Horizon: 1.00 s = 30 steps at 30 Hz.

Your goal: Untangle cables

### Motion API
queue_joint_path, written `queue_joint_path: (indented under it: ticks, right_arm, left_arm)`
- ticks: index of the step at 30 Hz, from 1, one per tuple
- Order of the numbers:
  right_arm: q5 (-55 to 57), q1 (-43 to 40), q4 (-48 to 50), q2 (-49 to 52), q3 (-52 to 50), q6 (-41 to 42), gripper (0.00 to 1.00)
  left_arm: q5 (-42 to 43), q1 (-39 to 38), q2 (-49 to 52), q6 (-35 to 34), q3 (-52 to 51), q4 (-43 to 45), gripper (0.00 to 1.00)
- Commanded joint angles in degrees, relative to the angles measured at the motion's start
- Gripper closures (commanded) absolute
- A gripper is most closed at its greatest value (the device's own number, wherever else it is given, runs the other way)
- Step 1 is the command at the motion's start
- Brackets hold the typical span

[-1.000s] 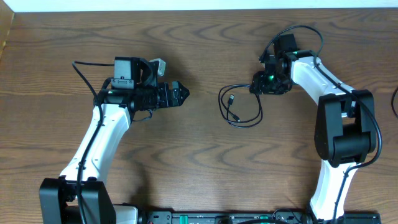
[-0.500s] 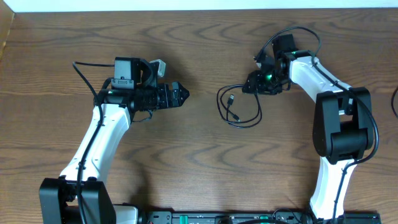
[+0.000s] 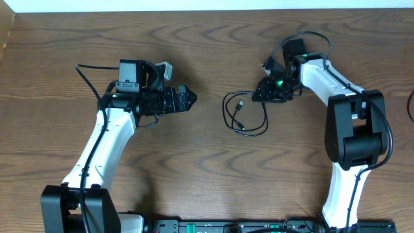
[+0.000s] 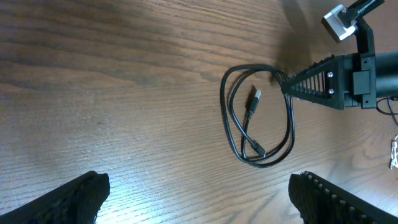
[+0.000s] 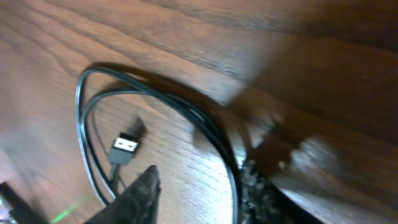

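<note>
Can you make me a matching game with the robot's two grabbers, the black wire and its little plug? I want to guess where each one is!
Things:
1. left gripper
2. right gripper
3. black cable
4. USB plug

Places and states:
A. curled in a loop
B. fingers either side of the cable
C. wide open, touching nothing
D. lying inside the loop

Pairs: 1-C, 2-B, 3-A, 4-D
</note>
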Motion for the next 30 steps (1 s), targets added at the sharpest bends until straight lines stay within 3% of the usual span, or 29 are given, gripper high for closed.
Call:
queue_joint_path:
  ticks: [1,24,28,30]
  right_arm:
    - [8.87,0.85,-1.64,3.74,-2.45,-0.94,0.63]
    - [9.20,1.38,-3.91,7.78,-2.47,-2.36,0.86]
    - [9.20,1.27,-4.15,7.78,-2.47,-2.36,0.98]
    - [8.63,1.27,-4.59,7.78,-2.47,-2.40,0.99]
  left_arm:
    - [-0.55,0.26,-0.42,1.38,0.13,-0.04,0.02]
    - [-0.55,0.26,-0.42,1.38,0.13,-0.07,0.02]
    - [-0.57,0.26,-0.42,1.40,0.13,-0.07,0.02]
    - [-0.57,0.26,-0.42,1.40,0.13,-0.13,0.02]
